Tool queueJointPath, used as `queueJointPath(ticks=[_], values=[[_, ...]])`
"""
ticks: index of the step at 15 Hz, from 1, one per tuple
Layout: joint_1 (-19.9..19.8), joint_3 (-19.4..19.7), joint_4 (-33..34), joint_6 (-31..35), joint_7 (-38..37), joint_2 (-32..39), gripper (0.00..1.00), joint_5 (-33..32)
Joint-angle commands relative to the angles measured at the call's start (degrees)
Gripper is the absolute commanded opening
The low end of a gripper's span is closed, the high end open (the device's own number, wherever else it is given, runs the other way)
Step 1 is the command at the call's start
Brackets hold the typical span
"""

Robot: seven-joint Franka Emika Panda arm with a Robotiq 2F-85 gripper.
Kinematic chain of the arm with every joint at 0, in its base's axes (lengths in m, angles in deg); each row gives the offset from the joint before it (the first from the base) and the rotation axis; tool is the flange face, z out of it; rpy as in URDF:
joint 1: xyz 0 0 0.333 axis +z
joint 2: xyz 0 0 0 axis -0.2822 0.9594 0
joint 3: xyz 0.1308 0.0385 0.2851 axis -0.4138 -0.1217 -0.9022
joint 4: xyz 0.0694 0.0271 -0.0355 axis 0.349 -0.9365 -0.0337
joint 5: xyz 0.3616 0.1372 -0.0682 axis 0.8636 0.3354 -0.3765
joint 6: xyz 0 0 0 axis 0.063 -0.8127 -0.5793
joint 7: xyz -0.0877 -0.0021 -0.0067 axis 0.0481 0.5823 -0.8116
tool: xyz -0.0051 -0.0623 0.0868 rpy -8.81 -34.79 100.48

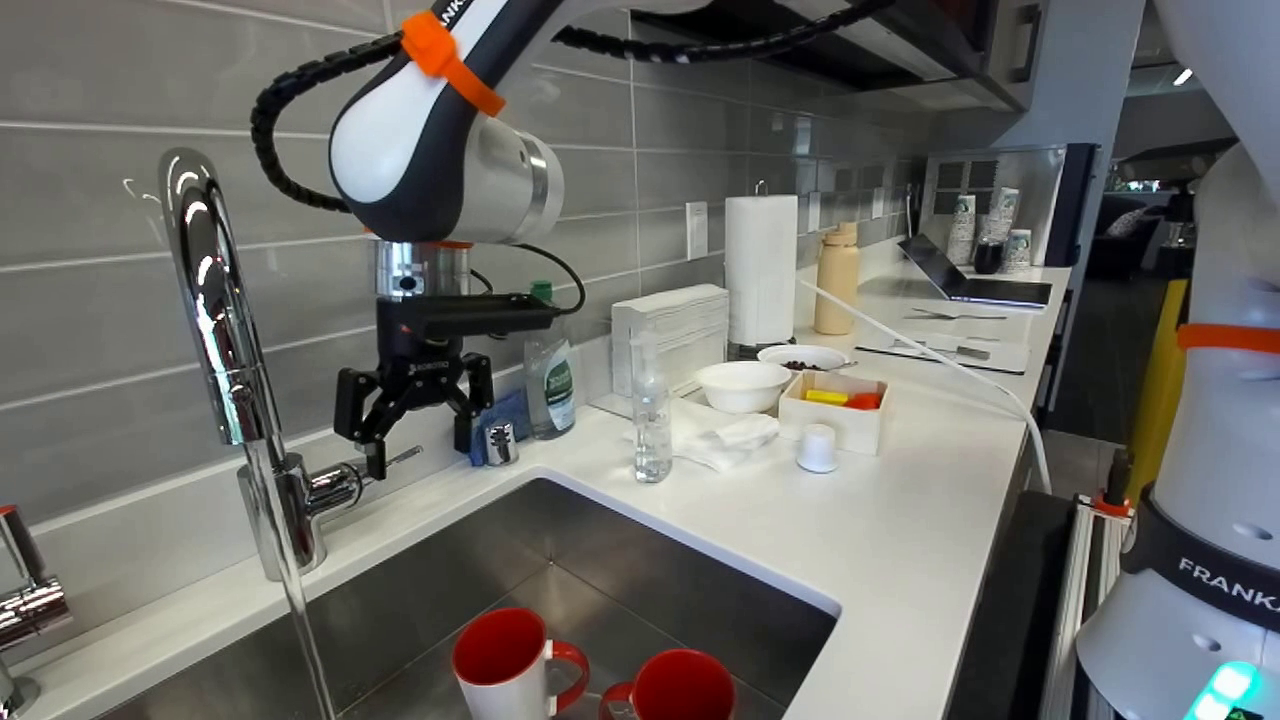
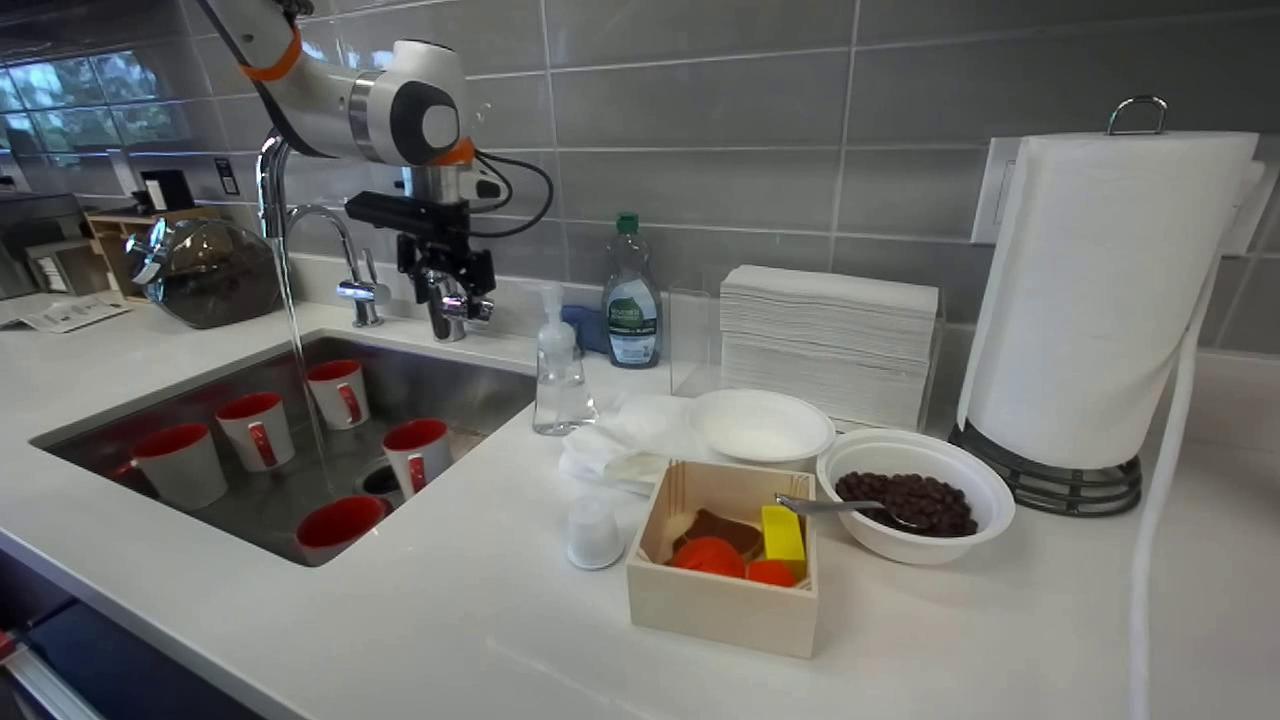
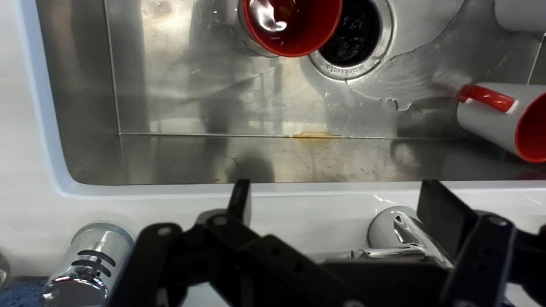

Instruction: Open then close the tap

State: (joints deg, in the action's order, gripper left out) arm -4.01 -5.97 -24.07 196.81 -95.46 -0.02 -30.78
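The tap (image 1: 222, 345) is tall, chrome and gooseneck-shaped, at the sink's back edge. It also shows in an exterior view (image 2: 270, 190), and its base shows in the wrist view (image 3: 390, 232). A stream of water (image 1: 283, 560) runs from its spout into the sink. Its short side lever (image 1: 404, 456) points away from the base, toward the soap bottles. My gripper (image 1: 420, 450) is open, pointing down over the lever side. In the wrist view the fingers (image 3: 335, 192) are wide apart, with the lever partly hidden below them and one finger close beside the tap's body. Contact cannot be told.
The steel sink (image 2: 480, 375) holds several red-and-white mugs (image 2: 253, 430). A low chrome fitting (image 3: 87, 266), a green-capped soap bottle (image 2: 632, 300) and a clear pump bottle (image 2: 560, 375) stand beside the tap. A smaller chrome tap (image 1: 35, 600) stands farther along. The tiled wall is close behind.
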Motion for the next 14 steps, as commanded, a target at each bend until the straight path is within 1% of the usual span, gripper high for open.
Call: queueJointPath(ticks=[1,4,8,14], values=[[-2.13,-0.9,3.38,-2.62,5.7,1.78,1.0,2.54],[-3.32,-1.67,6.02,-3.42,9.66,4.07,1.0,4.04],[-5.21,-3.55,10.49,-6.44,15.96,8.07,1.0,7.0],[-5.68,-4.93,14.59,-8.62,21.03,11.38,1.0,7.68]])
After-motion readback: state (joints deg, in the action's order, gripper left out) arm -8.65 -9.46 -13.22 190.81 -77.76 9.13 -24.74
